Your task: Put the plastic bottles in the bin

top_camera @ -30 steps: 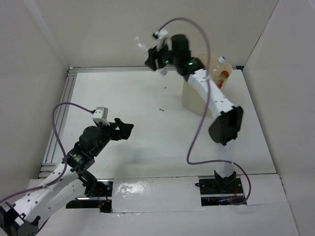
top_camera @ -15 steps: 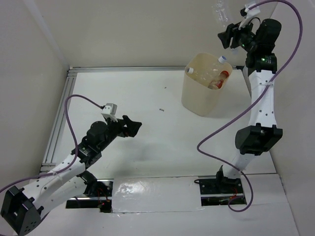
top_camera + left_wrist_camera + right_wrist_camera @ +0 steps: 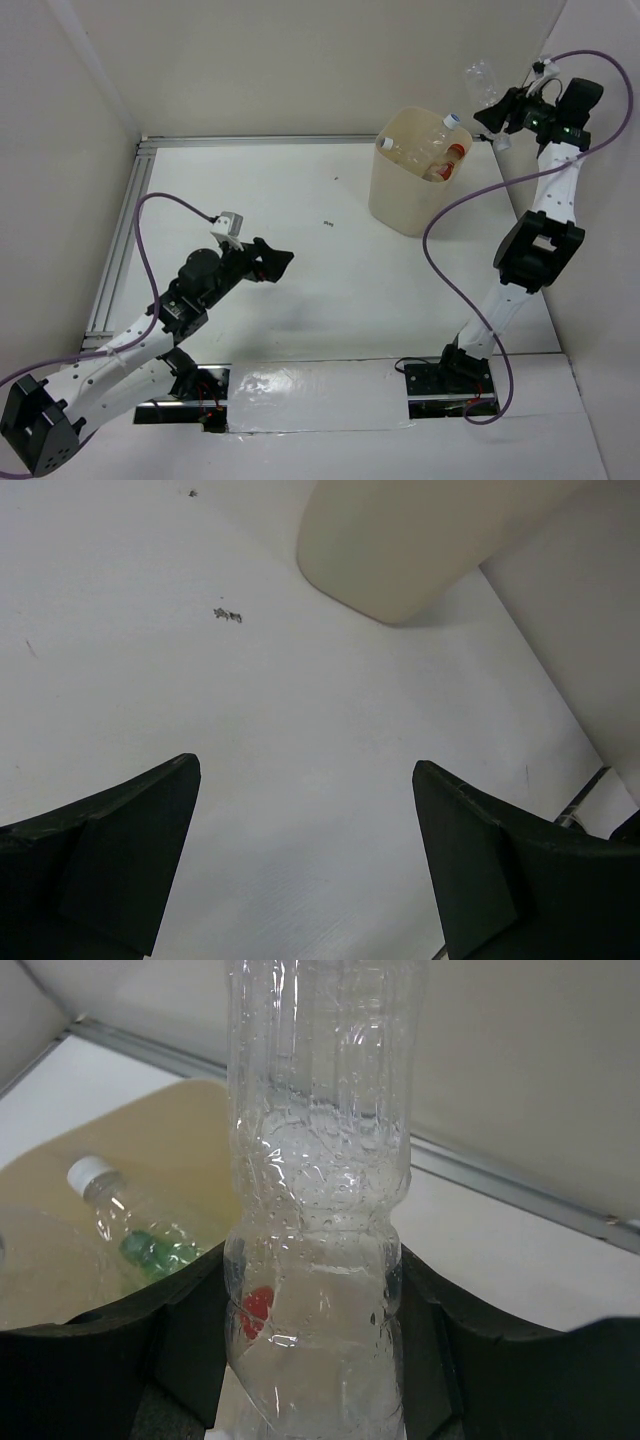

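A clear bottle [image 3: 482,82] [image 3: 315,1210] hangs in the air just to the right of the bin [image 3: 400,205] [image 3: 150,1130] and higher than its rim, not over the opening. It is gripped low on its body by the right gripper [image 3: 497,112] [image 3: 310,1350], whose fingers [image 3: 185,1345] press on both sides, partly spread to the bottle's width. The body points up and away from the gripper.

Inside the bin lie other bottles. A white-capped one [image 3: 447,128] [image 3: 105,1200] sticks its neck above the rim on the side nearest the held bottle, and a red-capped one [image 3: 453,157] lies beside it. Something green [image 3: 150,1248] shows through below the white cap.

The bin stands on the white table [image 3: 300,190] near the far right corner, with the side wall [image 3: 590,200] close on its right.

A small dark mark [image 3: 327,222] [image 3: 228,614] lies on the table left of the bin. Well to the bin's near left, the left gripper [image 3: 275,260] [image 3: 305,860] hovers over the table, spread wide and holding nothing
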Action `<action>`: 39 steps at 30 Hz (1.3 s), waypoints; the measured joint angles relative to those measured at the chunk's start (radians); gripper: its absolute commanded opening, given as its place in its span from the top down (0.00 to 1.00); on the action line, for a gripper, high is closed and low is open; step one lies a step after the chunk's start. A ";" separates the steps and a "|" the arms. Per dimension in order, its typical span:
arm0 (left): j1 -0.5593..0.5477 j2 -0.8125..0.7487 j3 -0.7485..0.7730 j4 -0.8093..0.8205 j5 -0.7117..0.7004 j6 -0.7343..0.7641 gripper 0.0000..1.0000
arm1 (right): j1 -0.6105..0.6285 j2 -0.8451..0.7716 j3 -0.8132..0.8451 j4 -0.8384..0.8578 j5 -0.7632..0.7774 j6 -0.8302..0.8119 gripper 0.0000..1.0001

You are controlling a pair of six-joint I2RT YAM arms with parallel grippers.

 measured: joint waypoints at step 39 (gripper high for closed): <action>-0.053 -0.110 -0.024 -0.056 -0.059 -0.027 0.00 | 0.300 0.060 0.076 -0.281 0.040 -0.323 0.25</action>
